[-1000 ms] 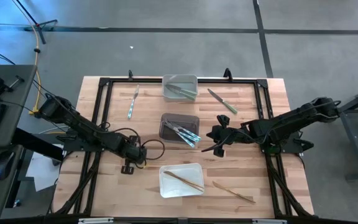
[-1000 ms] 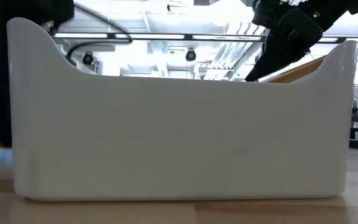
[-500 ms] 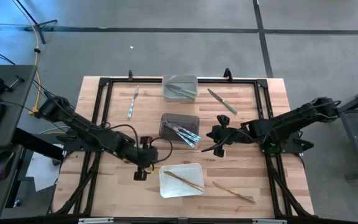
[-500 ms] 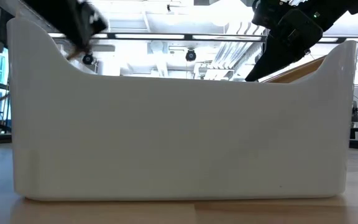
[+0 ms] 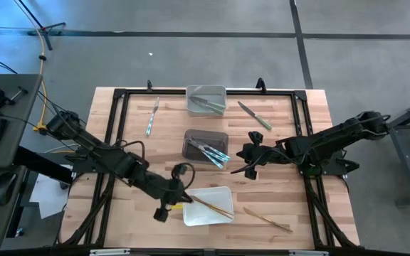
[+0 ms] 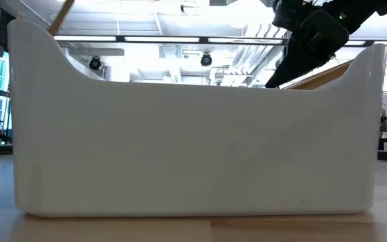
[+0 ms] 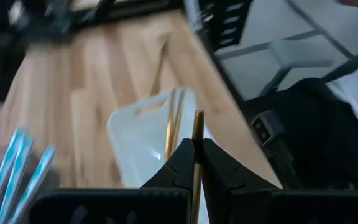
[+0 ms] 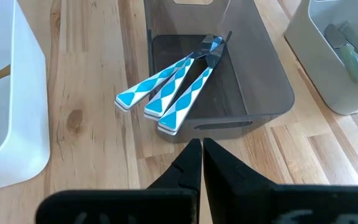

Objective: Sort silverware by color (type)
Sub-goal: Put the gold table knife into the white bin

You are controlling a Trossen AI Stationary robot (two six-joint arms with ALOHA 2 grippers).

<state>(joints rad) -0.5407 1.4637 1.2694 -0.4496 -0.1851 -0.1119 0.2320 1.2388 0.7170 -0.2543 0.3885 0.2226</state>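
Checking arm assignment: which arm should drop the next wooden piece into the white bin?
Left. The left gripper is shut on a wooden utensil right at the white bin. The right gripper hangs shut and empty beside the dark bin.

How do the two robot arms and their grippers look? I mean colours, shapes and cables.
Both arms are black and made of slim jointed segments. A black cable loops loose beside the left arm, near its wrist. The right arm has similar joints. The left gripper and the right gripper each have two dark, matte fingers that taper to narrow tips. A yellow marking is visible at the left gripper.
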